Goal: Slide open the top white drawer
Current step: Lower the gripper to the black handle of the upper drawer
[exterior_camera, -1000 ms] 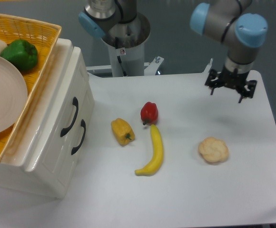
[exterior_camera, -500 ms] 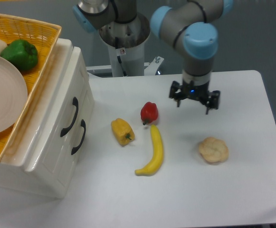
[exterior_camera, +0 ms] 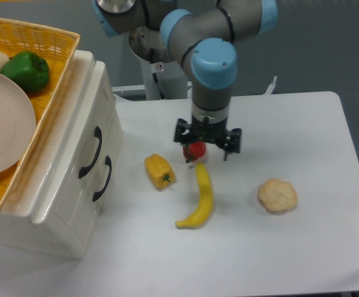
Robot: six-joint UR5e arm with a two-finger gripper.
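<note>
the black two-finger pincer (exterior_camera: 207, 150) hangs from the grey and blue arm (exterior_camera: 211, 68) above the middle of the white bench (exterior_camera: 303, 247), fingers pointing down and spread wide, with nothing between them. the small red bell pepper (exterior_camera: 195, 150) lies right under the pincer and is partly hidden by it; whether they touch cannot be told. the yellow curved banana (exterior_camera: 199, 198) lies just below the pincer toward the camera. the yellow bell pepper (exterior_camera: 159, 171) sits to the pincer's left in the picture, a little nearer the camera. the pale, lumpy cauliflower (exterior_camera: 277, 195) lies to the pincer's right and nearer the camera.

the top white drawer (exterior_camera: 86, 139), glossy plastic with a black curved handle (exterior_camera: 90, 151), is well to the left of the pincer in the white cabinet and sits closed, flush with the front. the lower white drawer (exterior_camera: 96, 192) is just beneath it. on the cabinet stands a yellow woven basket (exterior_camera: 52, 93) holding a green bell pepper (exterior_camera: 26, 70) and a pale round plate (exterior_camera: 3, 133).
</note>
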